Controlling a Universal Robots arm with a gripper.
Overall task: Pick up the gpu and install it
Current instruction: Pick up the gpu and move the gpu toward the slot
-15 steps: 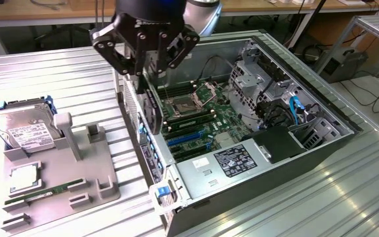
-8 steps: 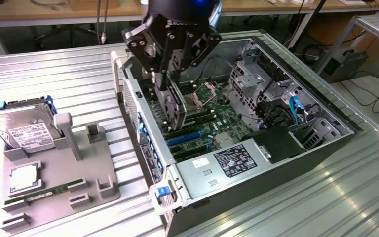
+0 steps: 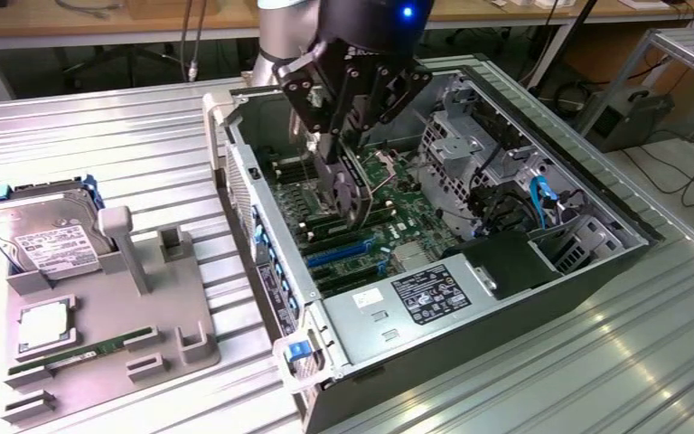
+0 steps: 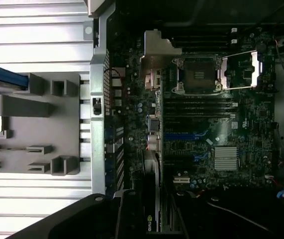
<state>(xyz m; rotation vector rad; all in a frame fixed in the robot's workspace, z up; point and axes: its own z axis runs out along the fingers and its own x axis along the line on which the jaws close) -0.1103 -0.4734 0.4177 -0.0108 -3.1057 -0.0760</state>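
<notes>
You see the gpu (image 3: 350, 199) edge-on in the wrist view, but the exterior view shows its fan face at a slant. Its upper part is hidden between the fingers of the gripper (image 3: 344, 170), which are closed narrowly on it. It hangs inside the open computer case (image 3: 564, 262), over the motherboard (image 3: 407, 226) and just above the blue slots (image 3: 341, 255). You cannot tell whether its lower edge touches the board. In the exterior view the arm's dark body covers the far part of the board.

The wrist view looks down along the gpu. It gives you a small green logo (image 4: 149, 224) on the near edge and a silvery bracket (image 4: 156, 50) at the far end. Beside the gpu lie the open processor socket (image 4: 201, 74) and a finned heatsink (image 4: 226, 158).

The exterior view gives you the surroundings. The case lies on a ribbed metal surface (image 3: 588, 362). At the exterior view's left, apart from the case, a grey holder (image 3: 130, 307) carries a hard drive (image 3: 40, 237) with a white label and a green memory stick (image 3: 88, 348). Blue cables (image 3: 540, 201) run by the drive bays at the exterior view's right of the case.
</notes>
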